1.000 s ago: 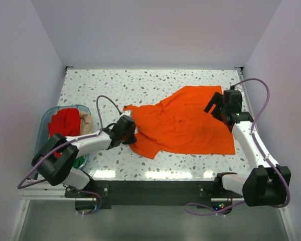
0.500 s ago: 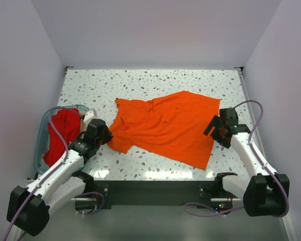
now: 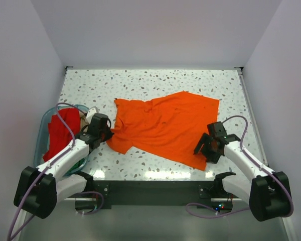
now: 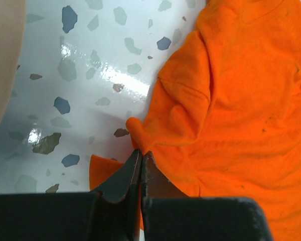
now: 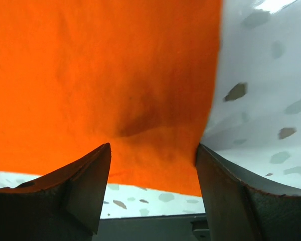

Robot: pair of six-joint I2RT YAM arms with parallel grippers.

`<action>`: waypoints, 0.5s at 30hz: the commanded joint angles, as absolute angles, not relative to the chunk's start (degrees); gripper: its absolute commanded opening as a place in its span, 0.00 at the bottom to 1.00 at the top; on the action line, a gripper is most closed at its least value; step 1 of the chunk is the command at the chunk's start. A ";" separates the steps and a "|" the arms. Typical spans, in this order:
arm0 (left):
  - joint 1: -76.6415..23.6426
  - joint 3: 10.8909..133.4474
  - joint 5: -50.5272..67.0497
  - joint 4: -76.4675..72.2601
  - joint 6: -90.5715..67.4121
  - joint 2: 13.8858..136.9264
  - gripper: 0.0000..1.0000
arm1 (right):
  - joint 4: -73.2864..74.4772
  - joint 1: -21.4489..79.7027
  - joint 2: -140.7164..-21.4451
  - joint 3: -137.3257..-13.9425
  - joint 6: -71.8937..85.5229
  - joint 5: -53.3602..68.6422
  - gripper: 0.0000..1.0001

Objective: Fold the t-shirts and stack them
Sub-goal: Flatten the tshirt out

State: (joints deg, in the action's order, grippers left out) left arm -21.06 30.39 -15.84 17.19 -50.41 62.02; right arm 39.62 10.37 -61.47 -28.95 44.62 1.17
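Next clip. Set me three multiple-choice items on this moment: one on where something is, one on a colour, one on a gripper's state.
1. Where does the teal tub stand?
A) in the far right corner
B) at the left edge of the table
C) mid-table, between the arms

2. What colour is the t-shirt spread on the table?
A) orange
B) green
C) beige

3. How is the right gripper?
A) shut on cloth
B) shut on nothing
C) open, with the t-shirt's edge between its fingers

Answers:
1 B: the top view shows the tub against the table's left side.
2 A: the t-shirt lying flat at mid-table is bright orange.
3 C: the right wrist view shows a wide gap between the fingers, with orange cloth in it.
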 commanded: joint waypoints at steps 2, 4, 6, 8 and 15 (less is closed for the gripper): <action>-19.69 33.92 -14.68 12.75 -49.92 62.67 0.00 | 42.53 16.61 -60.30 -25.23 50.97 1.85 0.69; -19.43 34.28 -14.42 12.74 -49.83 63.02 0.00 | 43.94 17.40 -58.98 -24.87 51.15 1.41 0.67; -19.25 34.19 -14.24 12.75 -49.66 63.02 0.00 | 45.86 17.40 -58.27 -24.87 51.68 1.76 0.65; -19.07 34.19 -13.98 12.83 -49.66 63.10 0.00 | 47.89 17.49 -57.92 -26.27 51.68 0.88 0.65; -18.81 34.28 -13.10 12.74 -49.22 62.84 0.00 | 50.81 17.49 -61.69 -30.59 47.90 -1.67 0.62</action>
